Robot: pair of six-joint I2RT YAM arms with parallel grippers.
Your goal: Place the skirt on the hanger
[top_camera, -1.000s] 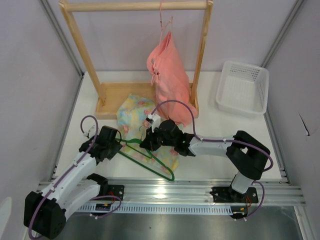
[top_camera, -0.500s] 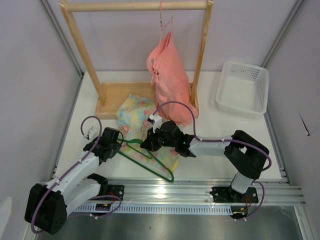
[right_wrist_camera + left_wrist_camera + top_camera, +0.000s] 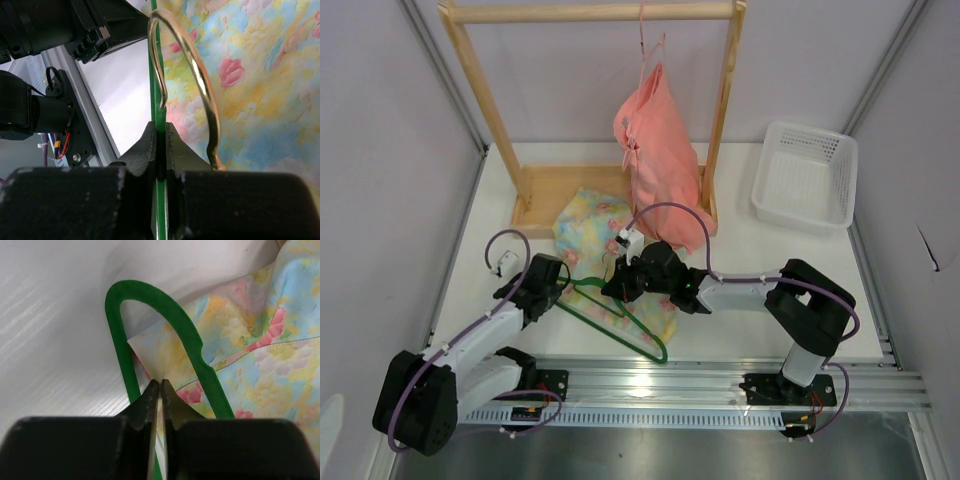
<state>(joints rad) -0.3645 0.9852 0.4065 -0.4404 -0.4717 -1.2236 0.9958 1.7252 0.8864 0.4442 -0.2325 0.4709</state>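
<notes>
The skirt (image 3: 260, 340) is lying flat on the table (image 3: 770, 250), just in front of the wooden rack (image 3: 590, 12), and the hanger is held up off it, so the job is looking early. The green frame is being held above the flowered cloth, not inside it. No part of the skirt is draping over a bar yet.

The right gripper (image 3: 160, 127) is clamping tight on a straight green bar of the hanger, right beside its brass-coloured hook (image 3: 200, 85), and is pinning the frame in place. The left gripper (image 3: 159, 382) is sitting inside the rounded shoulder of the hanger, its jaws drawn almost together on the corner of the skirt. A pale sliver of cloth is showing between them. That looks like a pinch on the fabric, though how firmly it is biting is hard to judge.

What looks done: both tools are set, one on each thing. What is remaining, by the look of it, is all the real work: getting the cloth lifted and fed over the frame so the skirt is hanging from it. The salmon garment (image 3: 655, 160) on the rack and the white basket (image 3: 805, 130) are sitting well apart from the action.
</notes>
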